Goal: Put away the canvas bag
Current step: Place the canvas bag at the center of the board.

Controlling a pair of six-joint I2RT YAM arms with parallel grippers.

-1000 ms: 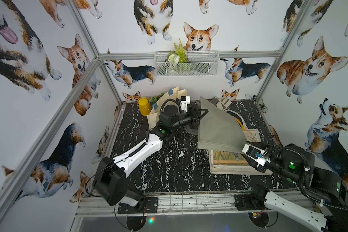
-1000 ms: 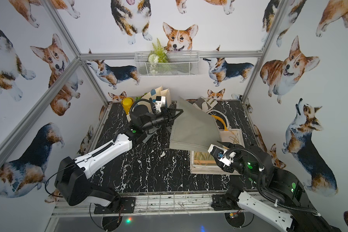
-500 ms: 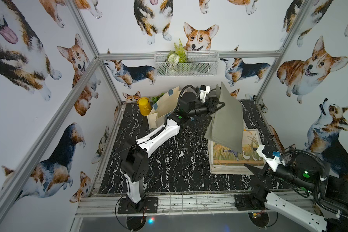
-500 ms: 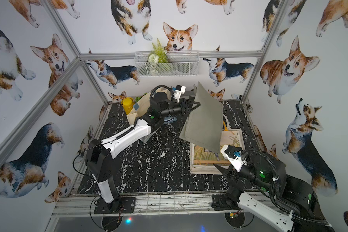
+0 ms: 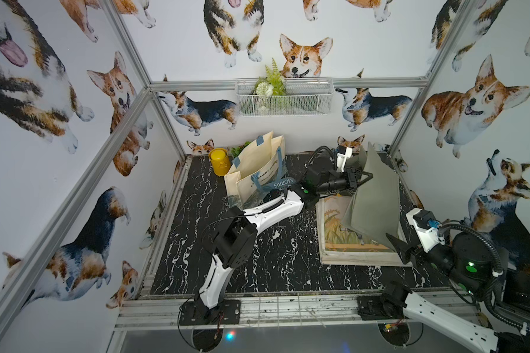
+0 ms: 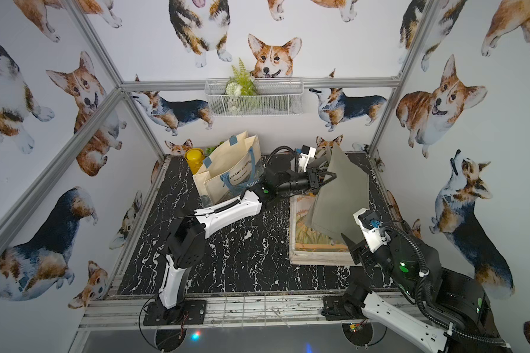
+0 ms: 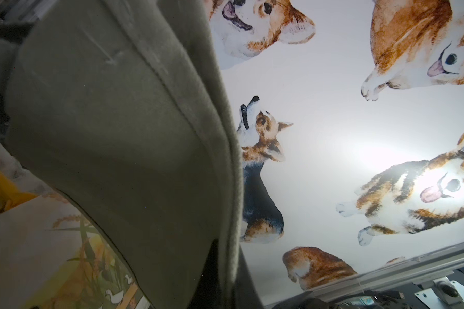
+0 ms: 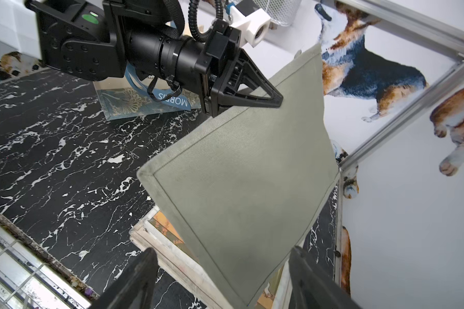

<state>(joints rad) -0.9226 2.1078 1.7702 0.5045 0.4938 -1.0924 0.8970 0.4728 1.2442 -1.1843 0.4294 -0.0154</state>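
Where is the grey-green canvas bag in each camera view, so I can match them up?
Top view: the canvas bag hangs right of centre from the left tool.
Top view: the bag is again right of centre.
Left wrist: close up, filling much of the picture.
Right wrist: mid-picture, hanging slantwise.
Shared landmark: the framed painting lying under it.

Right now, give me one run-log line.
left claw: shut on canvas bag | bag: hanging over framed picture | right claw: open, holding nothing
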